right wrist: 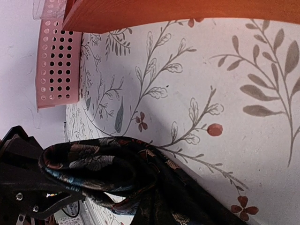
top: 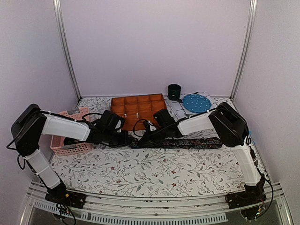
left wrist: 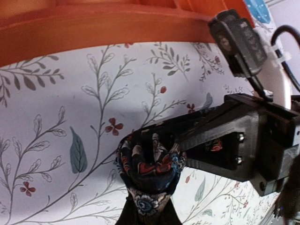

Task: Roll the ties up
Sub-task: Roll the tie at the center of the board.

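Observation:
One dark floral tie lies across the middle of the table, running right from both grippers. Its left end is wound into a small roll. My left gripper holds that roll from the left. In the left wrist view its jaws stand close together at the bottom edge, wrapped in fabric. My right gripper meets it from the right, and its black fingers reach into the roll. In the right wrist view the folded tie hides my right fingers. No other tie is in view.
An orange compartment tray stands just behind the grippers. A pink perforated basket sits at the left beside my left arm. A dark cup and a blue dotted plate are at the back right.

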You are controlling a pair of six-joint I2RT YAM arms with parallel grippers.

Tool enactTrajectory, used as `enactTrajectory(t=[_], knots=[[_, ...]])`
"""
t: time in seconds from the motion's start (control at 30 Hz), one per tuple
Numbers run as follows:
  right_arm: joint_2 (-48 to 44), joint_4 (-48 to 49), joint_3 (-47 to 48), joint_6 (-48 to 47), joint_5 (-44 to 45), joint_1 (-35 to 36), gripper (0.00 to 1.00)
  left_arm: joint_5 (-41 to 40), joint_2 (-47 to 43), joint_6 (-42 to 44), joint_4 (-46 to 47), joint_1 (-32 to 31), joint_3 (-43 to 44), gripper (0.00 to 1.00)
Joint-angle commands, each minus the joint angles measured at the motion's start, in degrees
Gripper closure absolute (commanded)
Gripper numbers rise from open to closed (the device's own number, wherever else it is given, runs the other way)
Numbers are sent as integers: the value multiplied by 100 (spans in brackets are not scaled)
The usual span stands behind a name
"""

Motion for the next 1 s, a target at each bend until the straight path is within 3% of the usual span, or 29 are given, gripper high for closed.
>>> enactTrajectory(t=[0.0,0.33,0.97], knots=[[645,-191,20,71,109,107,100,-207,-94,235,-274,-291,361,100],[481,-71,-26,168,137,102,100,-616,312,476,-615,-655,855,100],[-1534,55,-566,301,569,-86,90,-1788,255,788,-1337,-665,1015,100]])
